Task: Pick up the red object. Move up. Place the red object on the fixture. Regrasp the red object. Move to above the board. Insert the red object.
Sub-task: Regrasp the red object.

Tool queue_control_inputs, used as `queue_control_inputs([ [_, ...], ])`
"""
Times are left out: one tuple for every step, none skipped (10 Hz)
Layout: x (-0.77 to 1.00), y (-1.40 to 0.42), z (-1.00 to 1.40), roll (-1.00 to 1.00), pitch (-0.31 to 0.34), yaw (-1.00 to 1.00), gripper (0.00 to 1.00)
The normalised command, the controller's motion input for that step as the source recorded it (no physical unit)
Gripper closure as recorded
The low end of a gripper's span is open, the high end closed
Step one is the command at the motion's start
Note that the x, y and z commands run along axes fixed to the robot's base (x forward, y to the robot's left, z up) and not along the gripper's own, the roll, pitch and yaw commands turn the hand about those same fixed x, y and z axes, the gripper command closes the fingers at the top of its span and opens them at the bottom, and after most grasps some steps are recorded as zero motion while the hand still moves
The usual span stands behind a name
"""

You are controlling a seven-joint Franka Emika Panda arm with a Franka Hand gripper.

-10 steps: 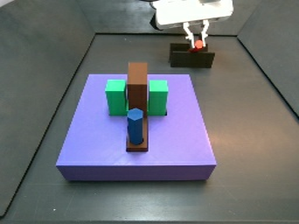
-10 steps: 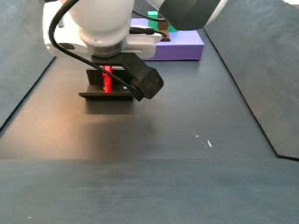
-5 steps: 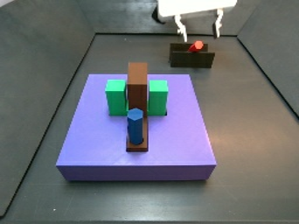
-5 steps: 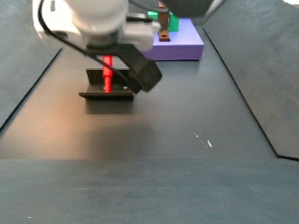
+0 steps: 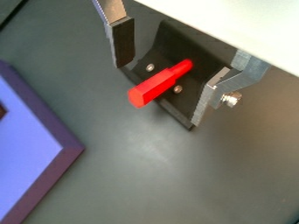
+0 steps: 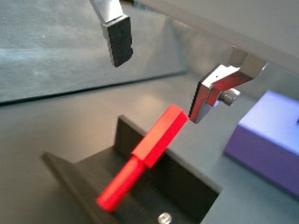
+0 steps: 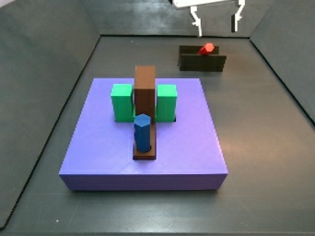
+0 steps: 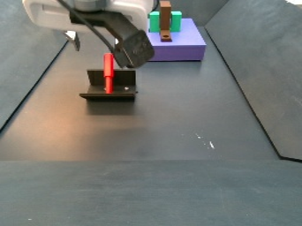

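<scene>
The red object [image 5: 160, 81] is a short red peg leaning in the notch of the fixture [image 5: 191, 92], a dark bracket on the floor. It shows in both wrist views [image 6: 145, 158] and both side views [image 7: 208, 47] [image 8: 109, 72]. My gripper [image 5: 170, 59] is open and empty, raised above the peg with one finger on each side, clear of it. In a side view the gripper [image 7: 215, 20] is at the frame's top, above the fixture [image 7: 204, 60]. The purple board [image 7: 147, 138] carries green blocks [image 7: 122, 102], a brown bar [image 7: 145, 88] and a blue peg [image 7: 143, 132].
The board lies well away from the fixture [image 8: 109, 92], and shows at the far end in a side view [image 8: 183, 46]. Dark grey floor runs between them, with raised walls along the sides. A corner of the board shows in both wrist views [image 5: 30, 162] [image 6: 268, 140].
The gripper has let go of the red peg and risen straight up. The peg stays leaning in the fixture.
</scene>
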Motion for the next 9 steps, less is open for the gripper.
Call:
queue_control_inputs([
  [0.00, -0.01, 0.00, 1.00, 0.000, 0.00, 0.00],
  [0.00, 0.00, 0.00, 1.00, -0.034, 0.00, 0.00],
  [0.00, 0.00, 0.00, 1.00, -0.026, 0.00, 0.00],
  [0.00, 0.00, 0.00, 1.00, 0.000, 0.00, 0.00],
  [0.00, 0.00, 0.00, 1.00, 0.000, 0.00, 0.00],
  [0.00, 0.00, 0.00, 1.00, 0.006, 0.00, 0.00],
  [0.00, -0.02, 0.02, 1.00, 0.091, 0.06, 0.00],
  [-0.03, -0.04, 0.05, 1.00, 0.200, 0.05, 0.00],
  [-0.07, -0.04, 0.07, 1.00, 0.237, 0.04, 0.00],
])
